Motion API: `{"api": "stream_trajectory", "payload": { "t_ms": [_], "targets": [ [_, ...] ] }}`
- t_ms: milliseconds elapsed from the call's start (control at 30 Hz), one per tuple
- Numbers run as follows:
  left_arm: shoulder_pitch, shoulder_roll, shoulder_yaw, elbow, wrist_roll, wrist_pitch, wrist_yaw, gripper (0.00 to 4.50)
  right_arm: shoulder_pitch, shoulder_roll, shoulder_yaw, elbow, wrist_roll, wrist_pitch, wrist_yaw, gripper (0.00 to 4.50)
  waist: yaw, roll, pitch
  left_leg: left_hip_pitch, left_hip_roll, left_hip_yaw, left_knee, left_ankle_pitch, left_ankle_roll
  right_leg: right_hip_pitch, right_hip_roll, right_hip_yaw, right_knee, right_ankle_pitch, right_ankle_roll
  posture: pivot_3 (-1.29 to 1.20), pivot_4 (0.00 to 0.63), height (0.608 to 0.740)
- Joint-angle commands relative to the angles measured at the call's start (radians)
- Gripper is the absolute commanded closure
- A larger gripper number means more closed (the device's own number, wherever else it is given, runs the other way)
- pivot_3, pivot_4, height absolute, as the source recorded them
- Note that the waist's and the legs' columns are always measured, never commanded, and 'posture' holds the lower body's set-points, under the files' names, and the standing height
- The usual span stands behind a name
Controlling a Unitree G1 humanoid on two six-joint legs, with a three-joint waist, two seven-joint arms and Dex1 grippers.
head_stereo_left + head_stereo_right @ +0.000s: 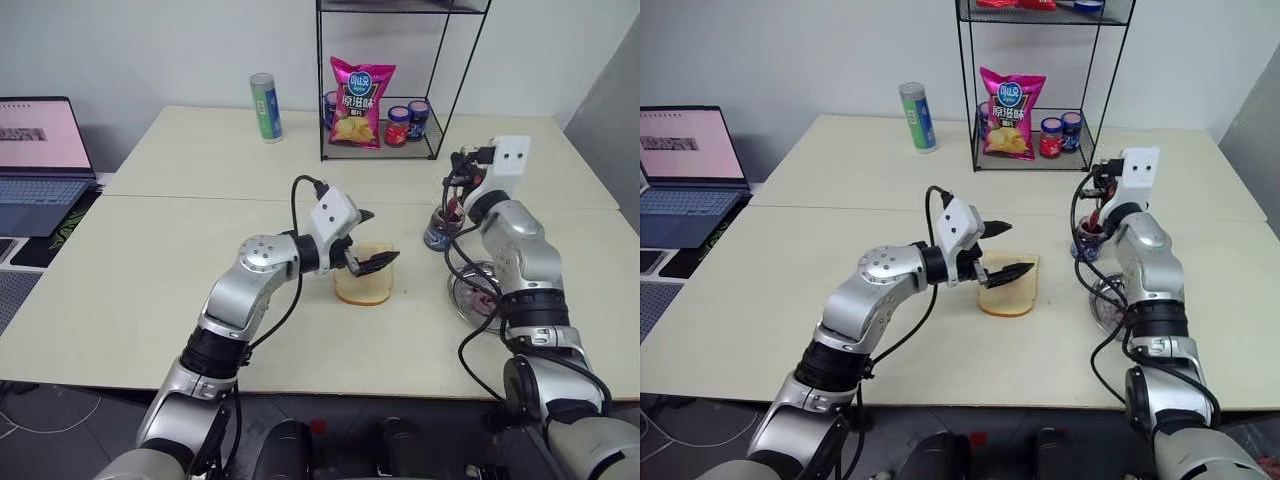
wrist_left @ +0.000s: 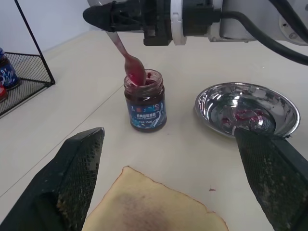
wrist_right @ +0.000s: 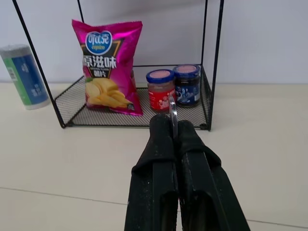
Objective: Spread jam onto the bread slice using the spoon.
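Note:
The bread slice (image 1: 362,288) lies flat on the table with a faint reddish smear at its centre (image 2: 144,204). My left gripper (image 1: 378,240) hovers open well above the slice, one finger on each side, nothing between them. To the right stands the small clear jar of dark jam (image 2: 145,103), lid off. My right gripper (image 2: 103,14) is shut on the handle of the spoon (image 2: 126,53), above the jar. The spoon slants down so its red-smeared bowl dips into the jar's mouth. In the right wrist view the handle's end (image 3: 172,113) pokes out between the shut fingers.
A round steel plate (image 2: 248,108) with red smears sits right of the jar, near my right forearm. Behind stands a black wire rack (image 1: 325,110) holding a pink chips bag (image 1: 362,100) and lidded jars (image 1: 398,125). A green can (image 1: 265,105) and a laptop (image 1: 40,150) are at the far left.

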Motion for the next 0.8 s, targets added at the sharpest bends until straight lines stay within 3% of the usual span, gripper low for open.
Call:
{"api": "stream_trajectory", "payload": {
  "t_ms": [33, 367, 800],
  "targets": [
    [-0.011, 0.000, 0.011, -0.042, -0.013, -0.006, 0.000, 0.00, 0.015, -0.023, 0.021, -0.065, -0.049, -0.043, 0.008, 4.49, 0.000, 0.000, 0.000, 0.000, 0.000, 0.000, 0.000, 0.000, 0.000, 0.000, 0.000, 0.000, 0.000, 0.000, 0.000, 0.00, 0.150, 0.740],
    [-0.023, 0.001, 0.011, -0.033, -0.017, -0.009, -0.004, 0.00, 0.036, 0.028, -0.039, -0.020, -0.011, -0.041, -0.030, 4.49, 0.000, 0.000, 0.000, 0.000, 0.000, 0.000, 0.000, 0.000, 0.000, 0.000, 0.000, 0.000, 0.000, 0.000, 0.000, 0.00, 0.150, 0.740],
    [-0.022, -0.001, 0.009, -0.033, -0.019, -0.012, 0.000, 0.00, -0.015, 0.099, -0.225, -0.021, 0.189, 0.092, -0.117, 4.49, 0.000, 0.000, 0.000, 0.000, 0.000, 0.000, 0.000, 0.000, 0.000, 0.000, 0.000, 0.000, 0.000, 0.000, 0.000, 0.00, 0.150, 0.740]
  ]
}}
